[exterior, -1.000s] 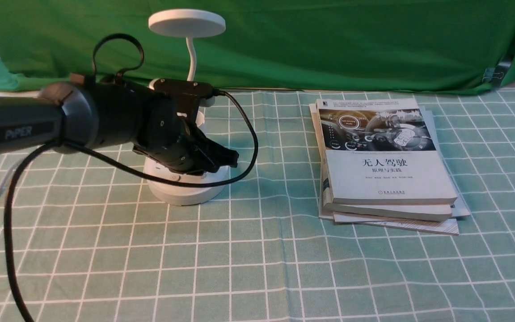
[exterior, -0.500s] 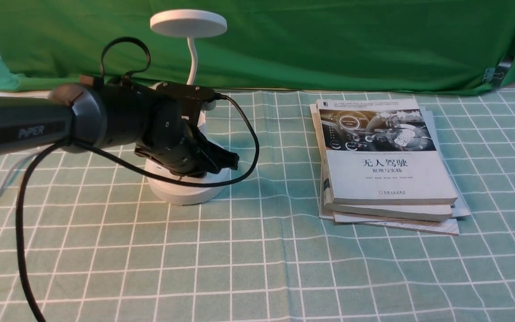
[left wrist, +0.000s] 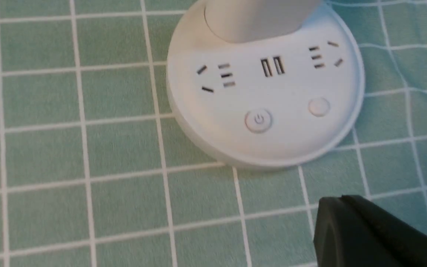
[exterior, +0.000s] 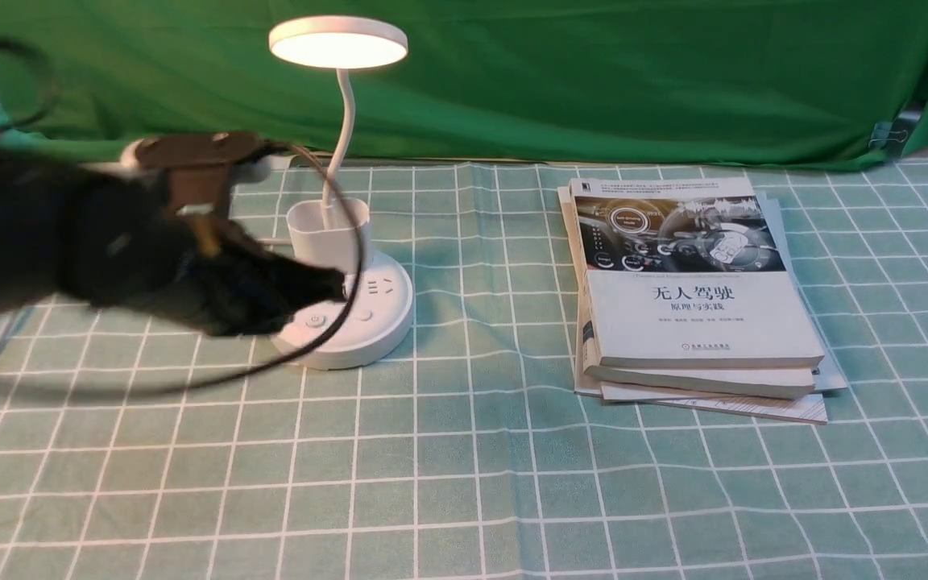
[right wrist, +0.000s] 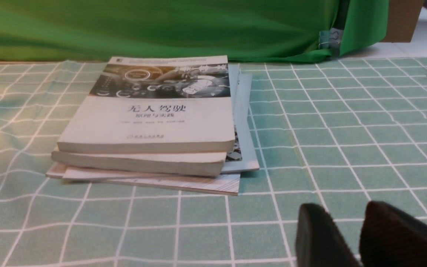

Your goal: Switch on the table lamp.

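Left gripper [exterior: 333, 287], blurred, tips beside the lit table lamp [exterior: 371, 322] base; jaw spacing unclear.

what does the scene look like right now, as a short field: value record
table lamp: lit, disc head glowing
lamp base: sockets and two buttons, nothing touching the buttons
left gripper: blurred, near the base, jaws unclear
right gripper: jaws slightly apart, empty
books: flat stack on the robot's right of the lamp
tablecloth: green check
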